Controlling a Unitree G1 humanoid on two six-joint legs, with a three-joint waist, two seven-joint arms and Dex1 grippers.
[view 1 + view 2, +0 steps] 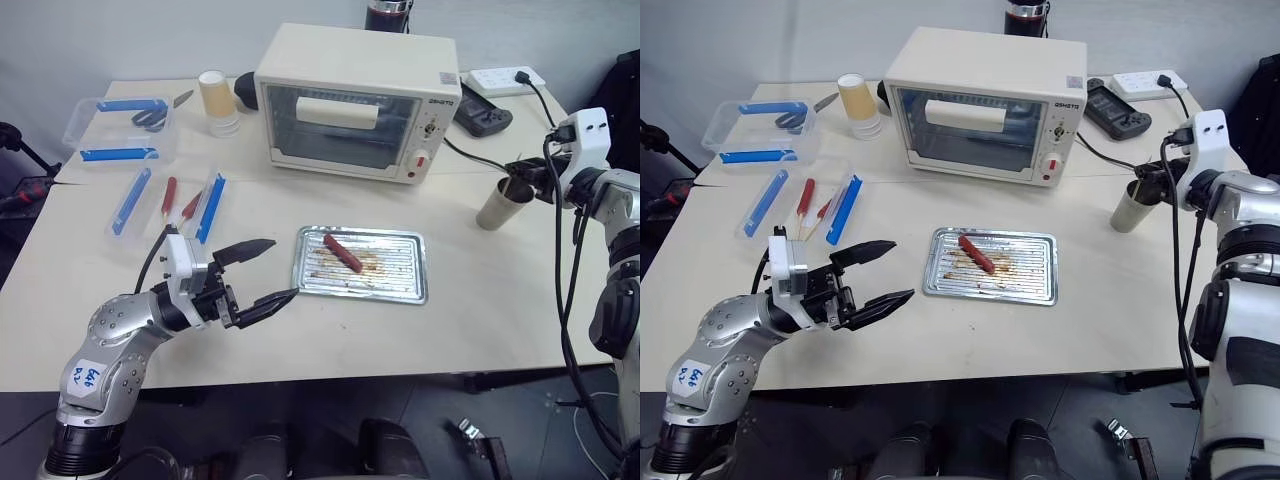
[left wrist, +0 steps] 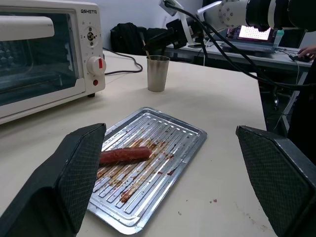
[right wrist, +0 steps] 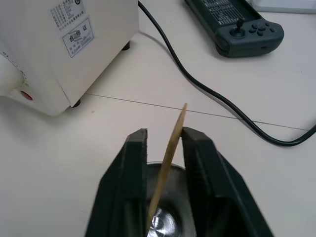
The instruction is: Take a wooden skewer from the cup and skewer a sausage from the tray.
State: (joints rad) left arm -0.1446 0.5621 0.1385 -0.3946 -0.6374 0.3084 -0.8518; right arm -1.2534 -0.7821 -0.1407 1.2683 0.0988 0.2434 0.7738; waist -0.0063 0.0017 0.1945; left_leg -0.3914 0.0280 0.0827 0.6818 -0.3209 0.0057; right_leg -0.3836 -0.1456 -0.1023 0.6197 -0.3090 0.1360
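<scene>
left end effector [image 1: 258, 271] gapes empty; right end effector [image 3: 164, 140] closes around wooden skewer [image 3: 170, 147] over cup [image 1: 502, 204], near "qhsta" oven [image 1: 355, 100].

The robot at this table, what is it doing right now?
The robot's right hand is over the metal cup at the right side of the table, its fingers closing around the wooden skewer, whose lower end is in the cup. The left hand hovers open just left of the tray, where one sausage lies untouched. So the skewer is being gripped but not yet lifted out, and the skewering has not begun.
</scene>
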